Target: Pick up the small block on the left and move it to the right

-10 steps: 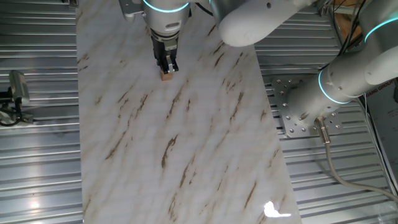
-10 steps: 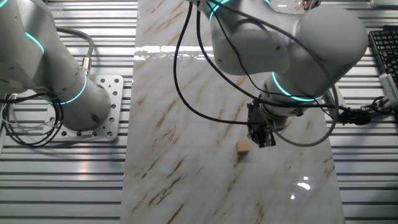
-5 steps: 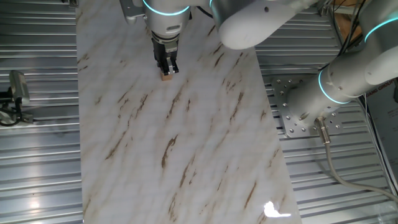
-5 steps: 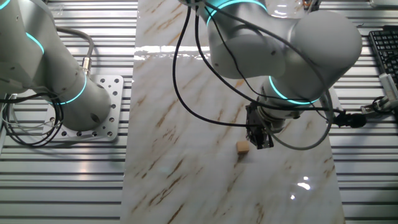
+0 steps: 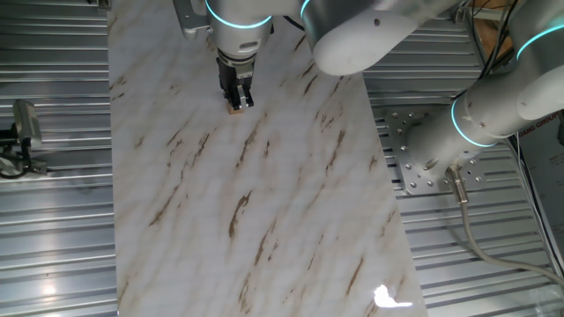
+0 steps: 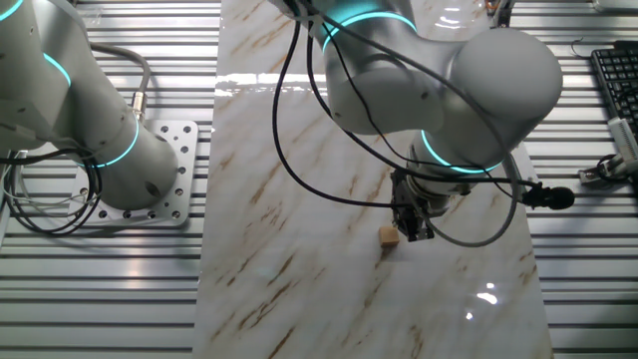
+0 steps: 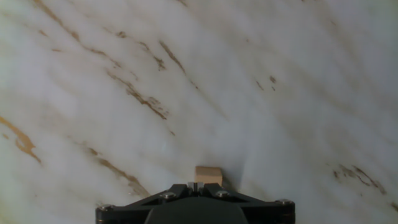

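Since a second ago my pincer (image 6: pixel 413 231) has closed in on the small block (image 6: pixel 389 236), now just beside its tips on the surface (image 6: pixel 299 199); nothing looks gripped, and I cannot tell how far the jaws stand apart.

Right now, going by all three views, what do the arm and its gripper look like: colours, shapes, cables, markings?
The arm has bulky, rounded glossy grey-white shells with glowing cyan rings at the joints. Black cables loop along it towards the wrist. The gripper is small, dark and two-fingered; in the hand view its black housing shows silver screws. No lettering is legible.
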Motion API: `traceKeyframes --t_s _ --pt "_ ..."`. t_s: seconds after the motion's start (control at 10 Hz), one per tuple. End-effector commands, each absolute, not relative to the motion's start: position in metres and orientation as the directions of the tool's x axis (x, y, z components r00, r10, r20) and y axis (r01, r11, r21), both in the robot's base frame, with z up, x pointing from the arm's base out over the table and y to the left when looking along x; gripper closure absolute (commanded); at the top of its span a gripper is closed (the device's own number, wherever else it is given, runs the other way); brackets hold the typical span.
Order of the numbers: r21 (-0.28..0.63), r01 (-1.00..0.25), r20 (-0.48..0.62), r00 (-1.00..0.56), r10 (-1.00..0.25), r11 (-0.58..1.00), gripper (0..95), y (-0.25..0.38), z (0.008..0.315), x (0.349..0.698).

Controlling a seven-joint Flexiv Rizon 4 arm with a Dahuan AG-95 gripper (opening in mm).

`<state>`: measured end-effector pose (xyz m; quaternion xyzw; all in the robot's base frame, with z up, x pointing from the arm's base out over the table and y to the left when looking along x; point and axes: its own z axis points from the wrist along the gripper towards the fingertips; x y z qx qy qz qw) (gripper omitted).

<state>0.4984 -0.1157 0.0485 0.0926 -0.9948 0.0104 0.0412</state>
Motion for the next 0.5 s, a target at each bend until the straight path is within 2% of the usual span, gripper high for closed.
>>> traceKeyframes --t_s 0.1,0.5 --pt "-0.014 -0.185 0.082 -0.98 -0.183 0.983 95.0 -0.1156 0.0473 0.4987" --pt "-0.012 -0.182 0.075 -0.981 -0.18 0.983 95.0 -0.1154 0.0412 0.4994"
